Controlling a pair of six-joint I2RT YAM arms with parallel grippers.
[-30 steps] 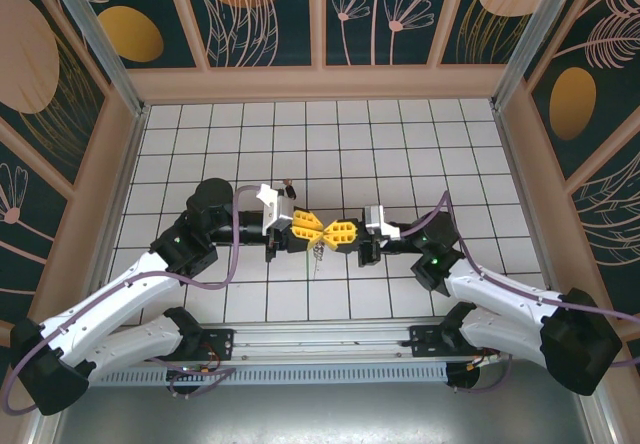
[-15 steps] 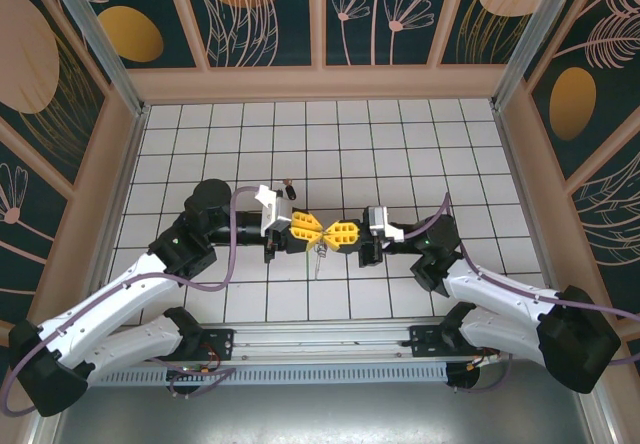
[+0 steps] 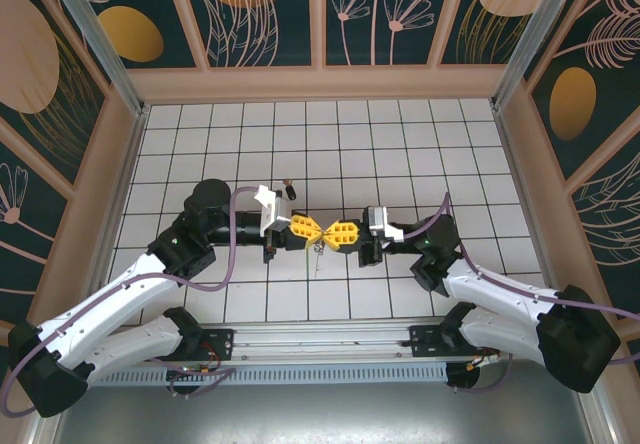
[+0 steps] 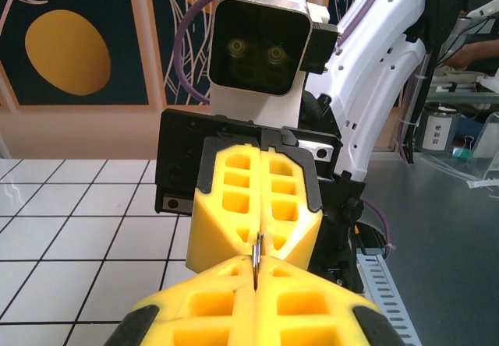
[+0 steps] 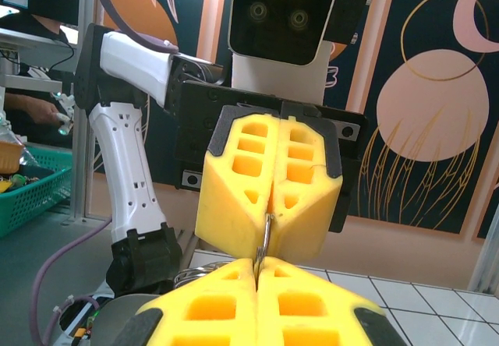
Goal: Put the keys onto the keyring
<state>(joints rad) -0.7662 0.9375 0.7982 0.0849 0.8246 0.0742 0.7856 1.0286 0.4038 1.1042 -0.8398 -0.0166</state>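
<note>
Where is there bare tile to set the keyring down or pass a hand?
Crowded at centre: the left gripper and right gripper meet tip to tip, both shut on the keyring, with the keys right by them. Widest bare patch: tiled floor between them and the back wall. A smaller one lies towards the near rail.

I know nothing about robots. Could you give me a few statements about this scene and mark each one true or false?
1. The left gripper and right gripper are both shut. True.
2. They sit far apart. False: they meet nose to nose above the floor.
3. A thin metal ring is pinched between them. True.
4. The floor is bare wood. False: it is white tiles.
</note>
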